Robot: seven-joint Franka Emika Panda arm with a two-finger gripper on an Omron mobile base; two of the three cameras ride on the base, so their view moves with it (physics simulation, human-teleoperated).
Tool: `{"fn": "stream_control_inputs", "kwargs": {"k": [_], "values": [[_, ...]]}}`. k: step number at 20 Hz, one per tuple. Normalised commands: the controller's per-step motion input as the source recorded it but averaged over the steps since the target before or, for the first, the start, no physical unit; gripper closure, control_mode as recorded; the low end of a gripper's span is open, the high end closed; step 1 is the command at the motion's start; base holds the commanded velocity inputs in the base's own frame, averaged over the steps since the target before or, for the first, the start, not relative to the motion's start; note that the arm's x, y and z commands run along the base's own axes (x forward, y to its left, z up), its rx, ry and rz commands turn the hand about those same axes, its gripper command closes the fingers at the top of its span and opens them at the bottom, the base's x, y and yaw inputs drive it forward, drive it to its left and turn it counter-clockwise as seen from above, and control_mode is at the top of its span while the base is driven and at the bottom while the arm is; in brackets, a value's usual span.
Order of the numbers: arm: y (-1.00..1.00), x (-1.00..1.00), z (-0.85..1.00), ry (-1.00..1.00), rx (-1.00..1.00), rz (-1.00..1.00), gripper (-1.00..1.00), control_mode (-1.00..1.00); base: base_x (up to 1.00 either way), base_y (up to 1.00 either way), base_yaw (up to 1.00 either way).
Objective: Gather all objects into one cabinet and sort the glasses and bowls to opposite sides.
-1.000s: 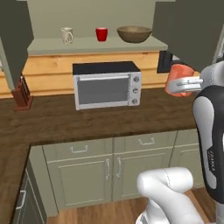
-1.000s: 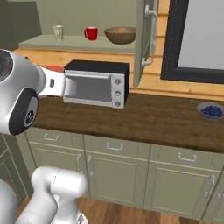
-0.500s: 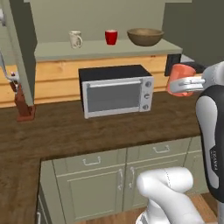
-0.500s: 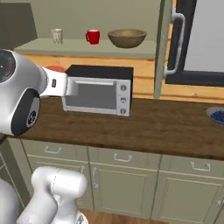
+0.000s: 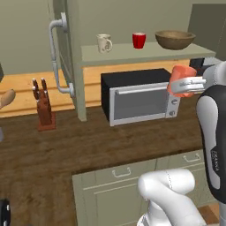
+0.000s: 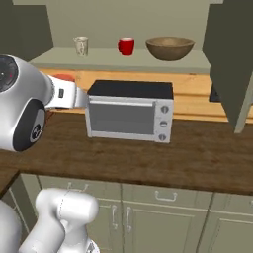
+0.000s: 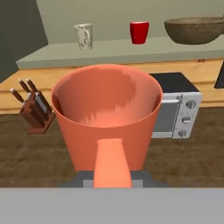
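The orange cup [image 7: 107,127] is held in the claw [image 5: 185,84], which is shut on it. The cup is kept upright, with its open top up, and it is seen close up in the hand view. In the left base view the orange cup [image 5: 182,78] is held in the air in front of the right end of the microwave [image 5: 140,96].

The microwave is set on the brown wooden bench [image 5: 79,150]. Above the microwave, a pale green shelf [image 5: 141,52] is seen. Three things are set on that shelf in a row. The cream mug [image 5: 104,43] is placed above the left end of the microwave. The red cup [image 5: 139,40] is placed just to the right of the mug, above the middle of the microwave. The brown bowl [image 5: 175,39] is placed above the right end of the microwave, and it is much wider than the cups.

To the left of the microwave, a tall green door [image 5: 70,57] with a long grey handle [image 5: 56,53] is seen. Further left of the microwave, a knife block [image 5: 43,108] is set on the bench.
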Motion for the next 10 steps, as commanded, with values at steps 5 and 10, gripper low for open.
{"fn": "stream_control_inputs", "kwargs": {"k": [5, 10], "values": [[0.00, 0.00, 0.00, 0.00, 0.00, 0.00, 1.00, 1.00, 0.66, 0.30, -0.03], [0.00, 0.00, 0.00, 0.00, 0.00, 0.00, 1.00, 1.00, 0.80, 0.09, 0.00]]}}
